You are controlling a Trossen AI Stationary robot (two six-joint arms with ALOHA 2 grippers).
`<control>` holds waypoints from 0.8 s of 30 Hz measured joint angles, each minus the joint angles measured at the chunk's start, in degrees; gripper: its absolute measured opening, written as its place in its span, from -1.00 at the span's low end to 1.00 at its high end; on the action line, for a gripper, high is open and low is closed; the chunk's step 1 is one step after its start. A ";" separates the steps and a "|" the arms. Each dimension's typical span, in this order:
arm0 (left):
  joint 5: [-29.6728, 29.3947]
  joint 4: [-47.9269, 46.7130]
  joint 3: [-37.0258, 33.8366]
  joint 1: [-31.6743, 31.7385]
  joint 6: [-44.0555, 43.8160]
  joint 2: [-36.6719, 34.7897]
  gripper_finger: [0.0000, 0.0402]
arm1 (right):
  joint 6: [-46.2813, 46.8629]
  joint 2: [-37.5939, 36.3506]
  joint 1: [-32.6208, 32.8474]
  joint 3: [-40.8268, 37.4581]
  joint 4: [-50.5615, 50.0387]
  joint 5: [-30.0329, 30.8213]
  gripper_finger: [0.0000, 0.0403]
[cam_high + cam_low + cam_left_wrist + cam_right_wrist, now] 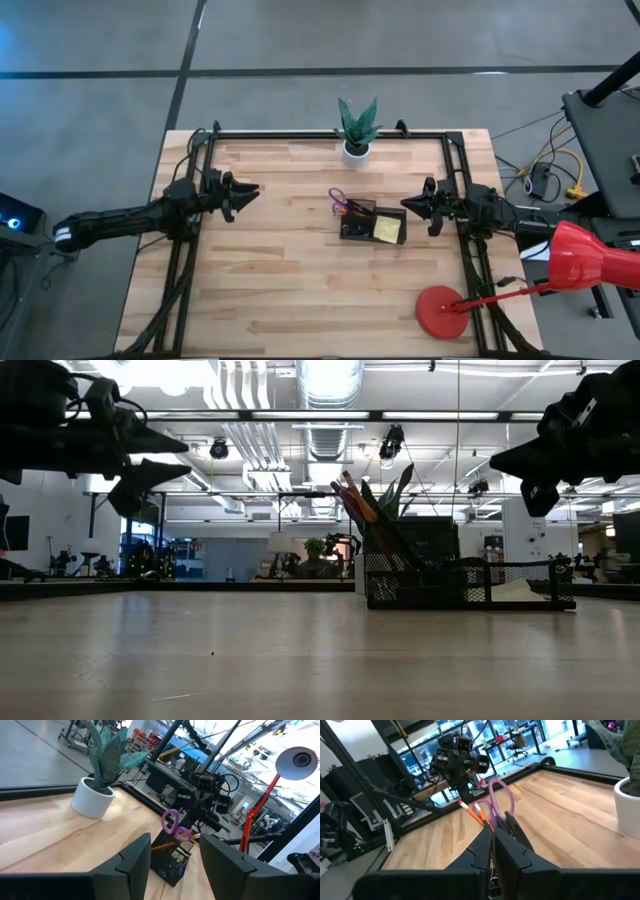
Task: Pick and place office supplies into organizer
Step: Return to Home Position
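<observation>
The black mesh organizer (pixel 360 228) stands right of the table's middle. Purple-handled scissors (pixel 337 202) and orange pens (pixel 474 812) stick up out of its taller left compartment (pixel 400 565), leaning left. A yellow sticky-note pad (pixel 388 230) lies in its low right compartment. My left gripper (pixel 250 192) hovers open to the left of the organizer, pointing level at it. My right gripper (pixel 408 203) hovers shut close to the organizer's right side, also level. Both hang well above the tabletop in the low view, and neither holds anything.
A green plant in a white pot (pixel 357 148) stands at the far edge, behind the organizer. A red lamp's round base (pixel 443 312) sits at the near right, and its head (pixel 590 258) hangs past the table's right edge. Black frame rails (pixel 330 135) border the table.
</observation>
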 joint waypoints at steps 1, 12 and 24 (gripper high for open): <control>0.00 0.00 0.00 0.00 0.02 0.18 -0.23 | 0.00 0.09 0.00 0.00 0.02 0.00 -0.94; 0.07 -0.12 -0.34 -5.18 0.06 -7.06 -0.23 | -0.02 -7.77 5.35 -0.01 -3.79 0.21 -0.94; 0.21 0.41 -1.40 -14.88 0.05 -18.89 -0.23 | -0.02 -7.97 10.86 0.00 -0.94 0.01 -0.94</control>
